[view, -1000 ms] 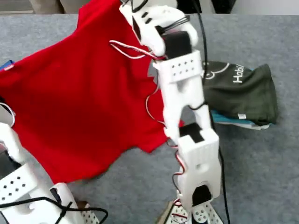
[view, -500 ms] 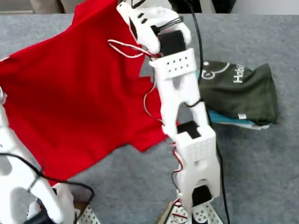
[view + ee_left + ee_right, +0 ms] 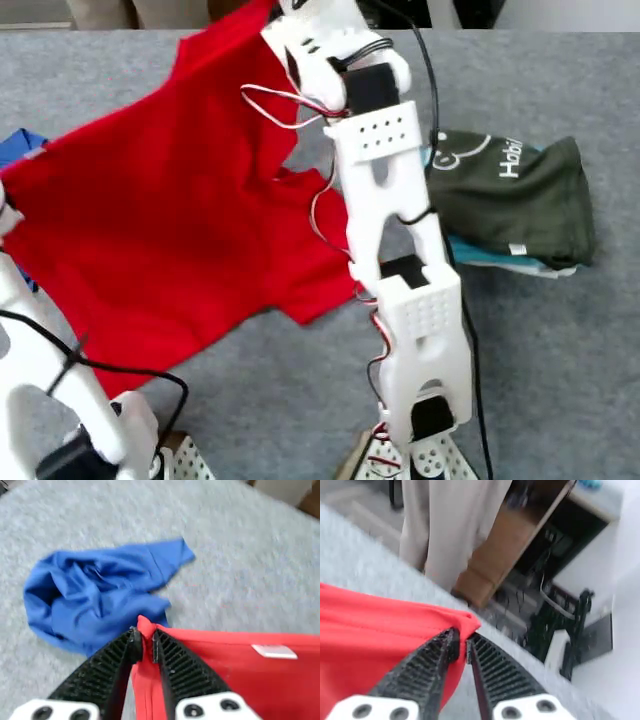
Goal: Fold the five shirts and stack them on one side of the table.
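The red shirt [image 3: 170,220] is smooth, matt cloth, and so are the crumpled blue shirt [image 3: 90,590] and the dark green shirt [image 3: 520,200]. The worktop [image 3: 560,360] is covered in grey, fuzzy, felt-like fabric. The right arm [image 3: 385,190] is matt white plastic. The left claw [image 3: 144,634] and right claw [image 3: 462,639] have black ribbed pads [image 3: 115,657].

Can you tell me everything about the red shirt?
The red shirt is a plain short-sleeved tee of soft cloth, with a small white tag. It is spread wide, unfolded, over the grey table. The left claw pinches one edge and the right claw pinches another at the far side, so it is stretched between them, with one sleeve lying by the right arm. A crumpled blue shirt lies near the left claw.
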